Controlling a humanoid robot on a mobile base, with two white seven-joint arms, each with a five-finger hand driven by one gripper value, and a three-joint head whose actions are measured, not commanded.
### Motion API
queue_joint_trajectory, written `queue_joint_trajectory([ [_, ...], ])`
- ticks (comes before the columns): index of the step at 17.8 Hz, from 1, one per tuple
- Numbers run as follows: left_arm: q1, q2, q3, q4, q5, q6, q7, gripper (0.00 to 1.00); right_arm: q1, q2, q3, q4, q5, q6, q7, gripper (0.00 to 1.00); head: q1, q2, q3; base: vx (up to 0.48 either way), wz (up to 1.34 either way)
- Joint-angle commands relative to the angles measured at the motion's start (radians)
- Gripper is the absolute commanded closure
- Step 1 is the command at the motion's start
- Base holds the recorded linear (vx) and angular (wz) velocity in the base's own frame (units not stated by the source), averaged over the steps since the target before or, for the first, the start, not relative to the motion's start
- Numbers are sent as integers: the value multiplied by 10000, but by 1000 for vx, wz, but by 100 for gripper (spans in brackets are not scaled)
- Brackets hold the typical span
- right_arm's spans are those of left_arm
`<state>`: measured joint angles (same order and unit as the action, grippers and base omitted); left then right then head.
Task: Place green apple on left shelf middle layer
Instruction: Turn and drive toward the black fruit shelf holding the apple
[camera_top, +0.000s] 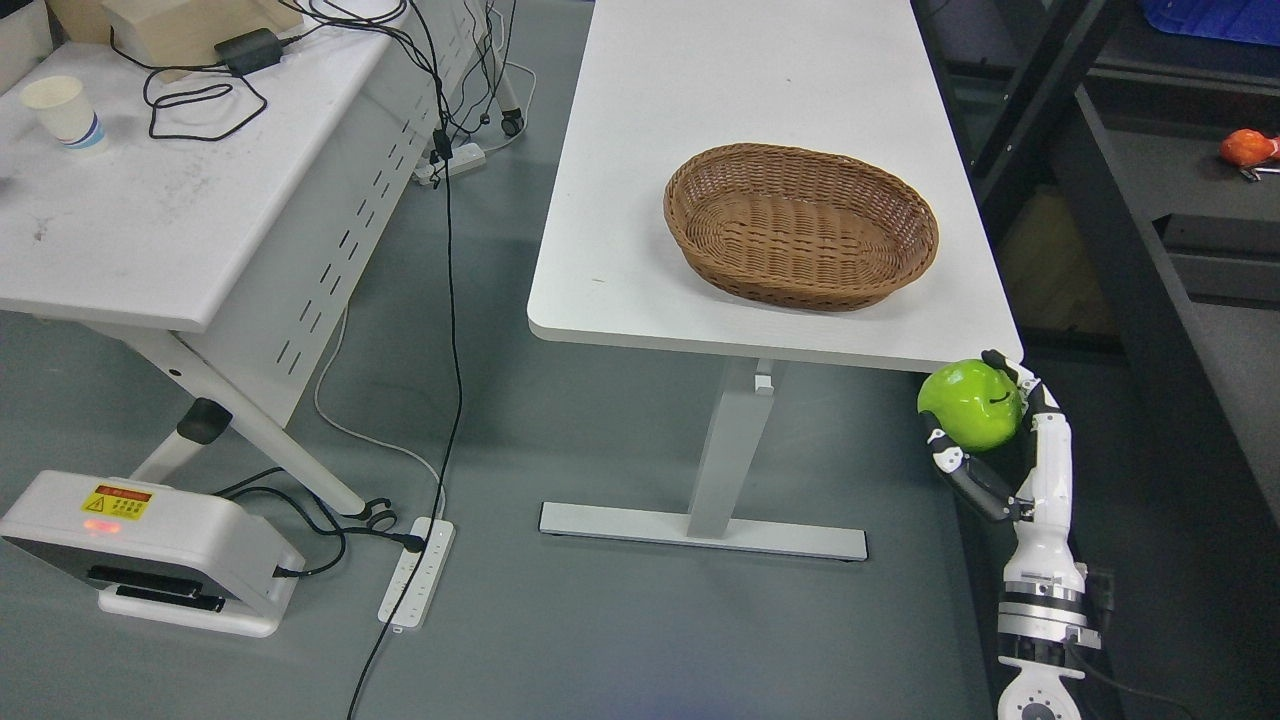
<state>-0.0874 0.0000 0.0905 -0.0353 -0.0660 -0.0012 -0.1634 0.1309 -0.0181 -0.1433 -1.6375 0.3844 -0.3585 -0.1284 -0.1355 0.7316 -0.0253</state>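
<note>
Right hand (1000, 435) clasping the green apple (970, 403).
Fingers wrap the fruit just below the near right corner of the counter (700, 150); an empty wicker basket (800, 225) sits above.

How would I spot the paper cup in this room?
Look at the scuffed white table in the upper left, the one with black cables. The paper cup stands upright near its far left edge, alone, white with a blue band at its base.

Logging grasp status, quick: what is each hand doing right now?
Left hand: not in view.
Right hand: closed on the green apple.
</note>
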Motion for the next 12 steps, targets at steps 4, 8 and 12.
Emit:
queue_joint_trajectory([
  [4, 0, 175, 0, 0, 0, -4, 8, 0, 41, 7, -101, -23, -9, 26, -4, 100, 0, 0, 0, -158, -146],
  [8, 0, 175, 0, 0, 0, -4, 8, 0, 41, 7, -86, -23, -9, 26, -4, 100, 0, 0, 0, -169, -165],
  [12, 0, 175, 0, 0, 0, -4, 8, 0, 10, 7, -40, -8, -9, 11, 11, 100, 0, 0, 0, -226, -191],
])
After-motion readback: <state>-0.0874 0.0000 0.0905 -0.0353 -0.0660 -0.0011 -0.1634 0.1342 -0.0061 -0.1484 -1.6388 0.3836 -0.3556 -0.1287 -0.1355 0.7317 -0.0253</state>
